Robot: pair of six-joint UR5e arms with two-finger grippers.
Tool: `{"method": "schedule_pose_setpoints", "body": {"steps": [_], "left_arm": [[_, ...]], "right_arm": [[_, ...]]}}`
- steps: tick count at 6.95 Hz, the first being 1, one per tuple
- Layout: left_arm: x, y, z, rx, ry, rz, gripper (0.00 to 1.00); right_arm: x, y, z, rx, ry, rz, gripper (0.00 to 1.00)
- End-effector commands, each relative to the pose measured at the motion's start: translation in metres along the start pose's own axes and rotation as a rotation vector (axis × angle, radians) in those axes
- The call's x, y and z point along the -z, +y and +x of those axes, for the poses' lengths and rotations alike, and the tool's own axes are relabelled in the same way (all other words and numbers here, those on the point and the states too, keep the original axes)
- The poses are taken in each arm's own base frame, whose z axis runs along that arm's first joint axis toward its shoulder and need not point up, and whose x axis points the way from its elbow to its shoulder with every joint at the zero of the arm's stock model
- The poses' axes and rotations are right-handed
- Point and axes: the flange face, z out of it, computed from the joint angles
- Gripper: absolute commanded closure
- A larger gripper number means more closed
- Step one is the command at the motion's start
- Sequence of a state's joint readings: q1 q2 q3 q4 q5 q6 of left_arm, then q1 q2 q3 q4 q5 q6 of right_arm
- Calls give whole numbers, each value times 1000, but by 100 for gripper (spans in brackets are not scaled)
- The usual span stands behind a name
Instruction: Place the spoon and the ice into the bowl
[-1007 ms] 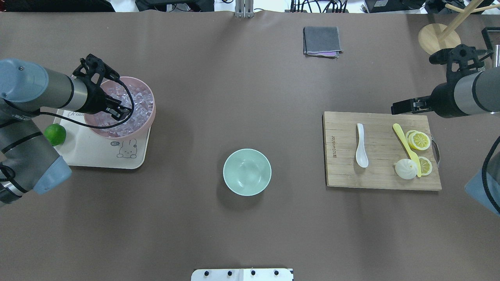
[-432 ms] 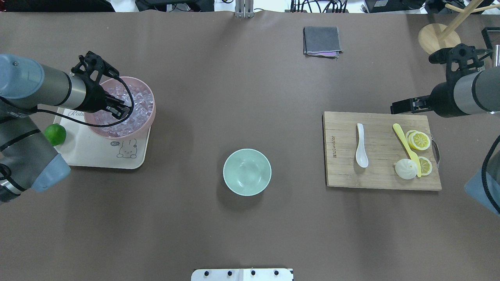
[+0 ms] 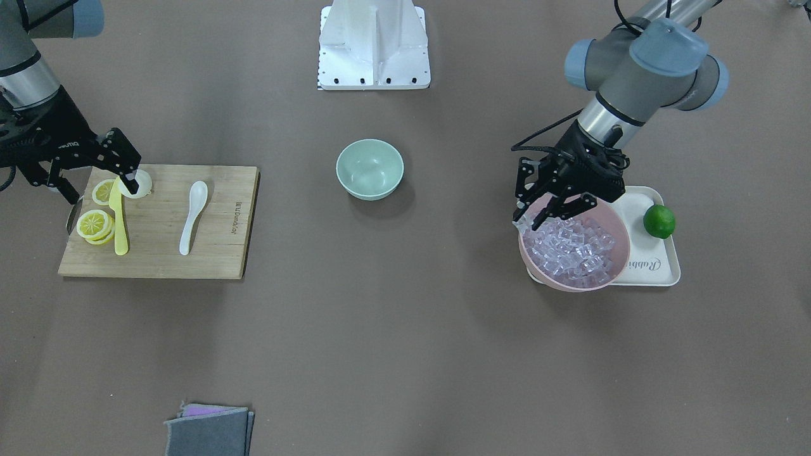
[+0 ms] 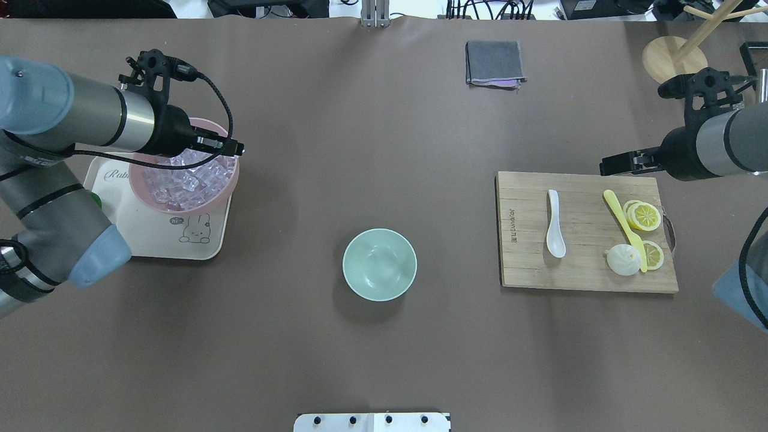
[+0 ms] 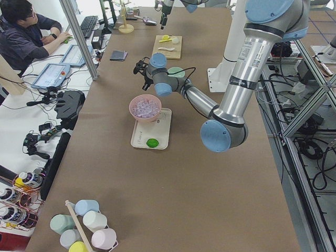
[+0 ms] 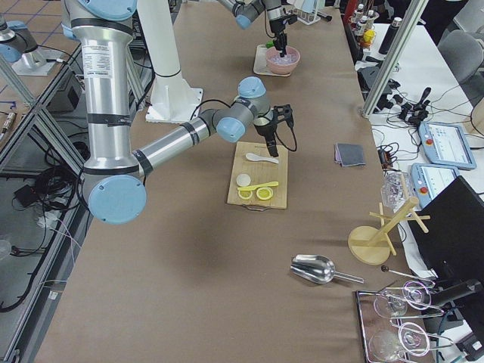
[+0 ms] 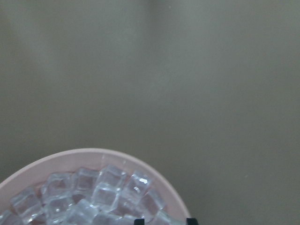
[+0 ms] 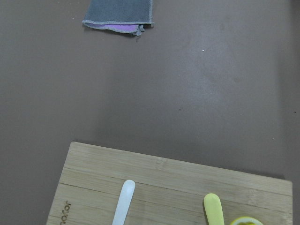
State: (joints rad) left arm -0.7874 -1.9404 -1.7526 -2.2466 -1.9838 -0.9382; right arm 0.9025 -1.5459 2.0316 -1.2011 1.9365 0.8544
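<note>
The white spoon lies on the wooden cutting board, also seen in the front view and the right wrist view. The mint-green bowl stands empty at mid-table. Many ice cubes fill the pink bowl. My left gripper hangs just above that bowl's rim on the side toward the green bowl, shut on one clear ice cube. My right gripper is open and empty above the board's edge, near the yellow knife.
The pink bowl sits on a cream tray with a lime. Lemon slices and a white bun share the board. A grey cloth and a wooden stand are at the far side.
My left gripper has risen out of the pink bowl's ice and moved toward the rim nearest the green bowl, with a cube in it. The right arm has not moved.
</note>
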Motion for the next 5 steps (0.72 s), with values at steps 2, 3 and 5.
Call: {"method": "schedule_pose_setpoints", "body": {"steps": [2,3,5], "left_arm": [[-68,114,149,166,182,113,100],[-86,149,187,162,186,137,100],[-120,185,213,158,153,134,100]], "right_arm": [[-1,-1,0,2,12,13,0],[-2,0,-2,8,18,20,0],[-11,5,-8,23,37,27,0]]}}
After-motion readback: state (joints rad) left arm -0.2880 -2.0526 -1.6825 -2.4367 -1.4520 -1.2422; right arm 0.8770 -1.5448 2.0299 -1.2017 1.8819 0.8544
